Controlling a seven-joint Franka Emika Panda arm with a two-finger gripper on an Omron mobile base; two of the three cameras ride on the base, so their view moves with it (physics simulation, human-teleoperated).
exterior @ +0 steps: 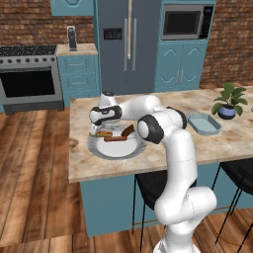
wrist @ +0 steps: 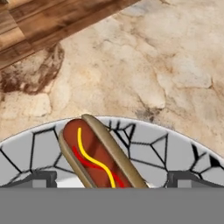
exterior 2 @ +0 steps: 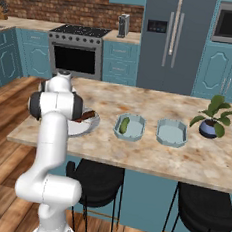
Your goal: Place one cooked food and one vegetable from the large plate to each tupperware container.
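Stove (exterior: 27, 74): standing against the brick wall at the far left, off the counter.
Plate (exterior: 99, 148): the wide grey-rimmed plate is sitting on the left part of the counter (exterior: 123, 165), near its front edge.
Hot dog (wrist: 98, 155): lying on the plate's patterned rim, its red and yellow sauce lines facing up.
Sausages (exterior: 121, 136): dark red-brown pieces are lying on the plate's white centre, beside the hot dog.
Gripper (wrist: 111, 177): hanging low over the plate with its jaws standing wide apart, one tip on each side of the hot dog, holding nothing.
Near tray (exterior 2: 130, 127): sitting right of the plate, with a green pickle (exterior 2: 123, 125) lying inside it.
Far tray (exterior 2: 172, 132): sitting just beside the first tray, farther right.
Potted plant (exterior 2: 213, 117): standing on the counter right of both trays.
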